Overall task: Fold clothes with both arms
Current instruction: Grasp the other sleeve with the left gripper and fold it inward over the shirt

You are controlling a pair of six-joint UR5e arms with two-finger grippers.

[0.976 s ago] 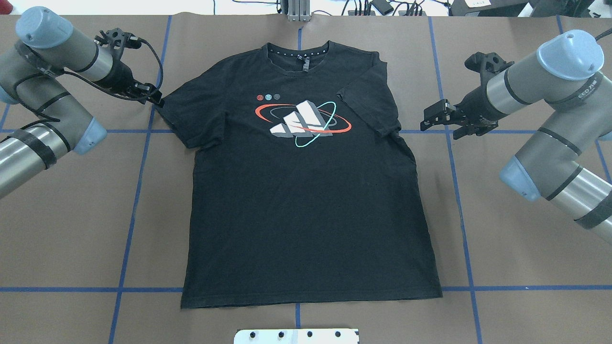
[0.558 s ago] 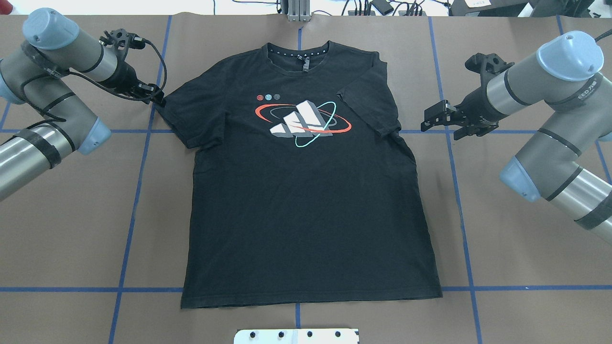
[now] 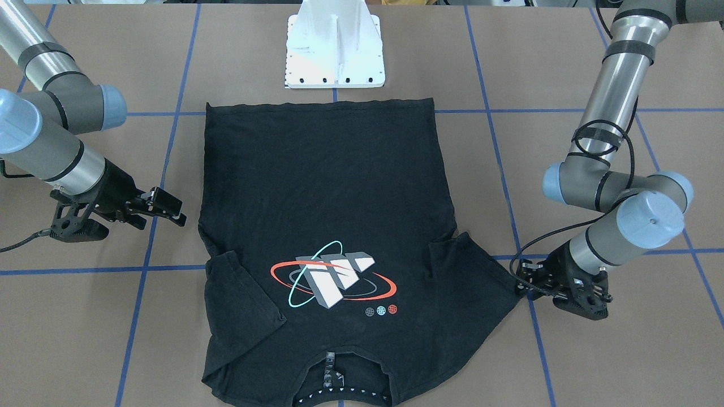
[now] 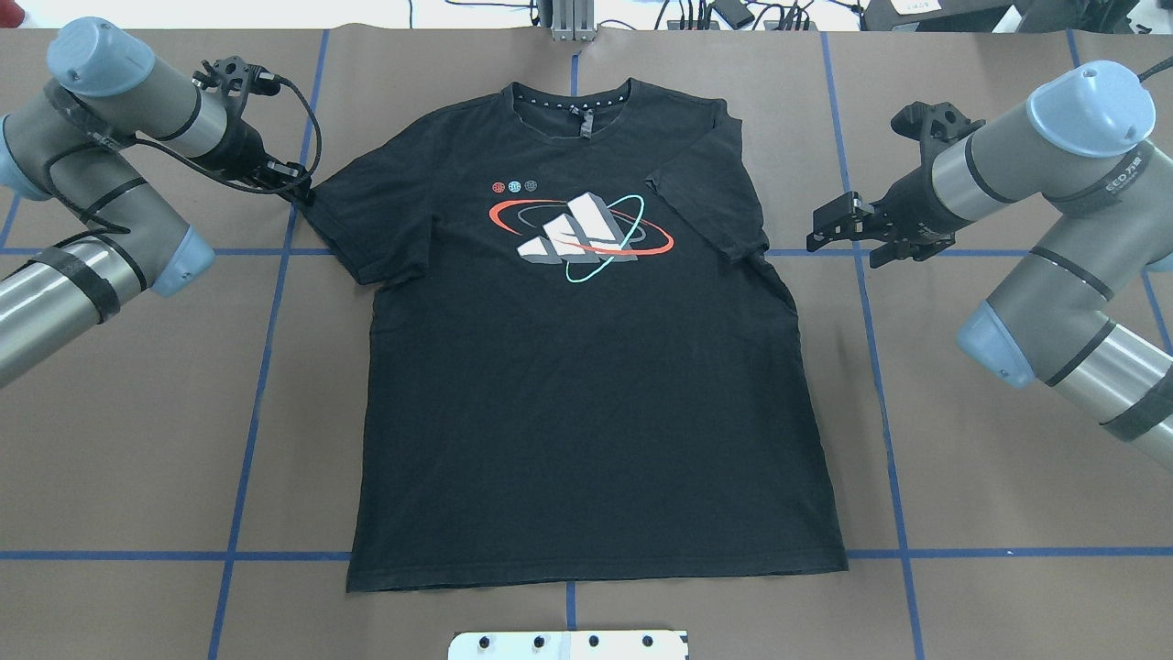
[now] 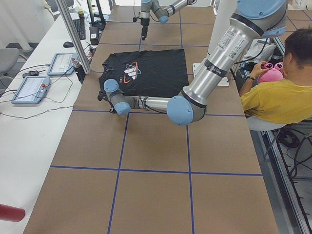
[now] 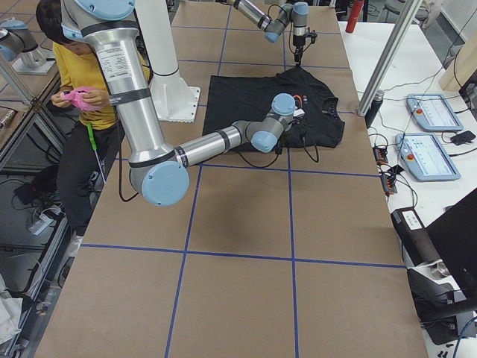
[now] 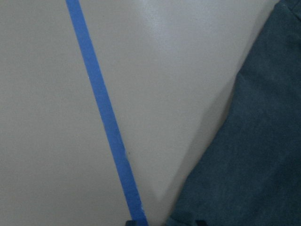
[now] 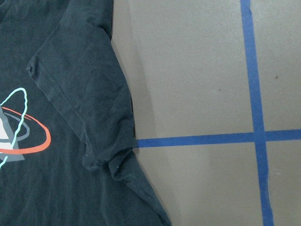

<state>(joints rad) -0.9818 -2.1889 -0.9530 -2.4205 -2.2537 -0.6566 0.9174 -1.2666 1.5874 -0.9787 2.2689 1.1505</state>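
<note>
We begin at the black two-finger left gripper (image 4: 302, 190), whose tip sits right at the hem of the near short sleeve (image 4: 362, 220), at the shirt's 10 o'clock in the overhead view. Its fingers are apart, though we cannot tell whether they are moving. The wrist camera shows only dark fabric toward 4 o'clock and a strip of blue tape (image 7: 101, 113) beside it.

Over the past second that tip has hardly moved. The silver-grey left arm (image 4: 137, 96) behind it has swung its blue-capped wrist toward 3 o'clock, so we read this as a last lining-up on the sleeve edge, not a lift.

The black two-finger right gripper (image 4: 843, 231) hangs empty with its fingers spread, near the other sleeve (image 4: 710, 206) at the shirt's 2 o'clock, and it has not budged.

The black short-sleeved T-shirt (image 4: 586, 394) lies flat and logo-up in the middle of the brown paper-covered table (image 4: 137, 412). Its collar is at 12 o'clock and its hem at 6 o'clock, near the white bolted stand (image 4: 568, 644). The sleeve on the right gripper's side appears turned in over the body.

In our judgement folding has already begun. The left side is nearly ready to grip, and the right can stay where it is.
</note>
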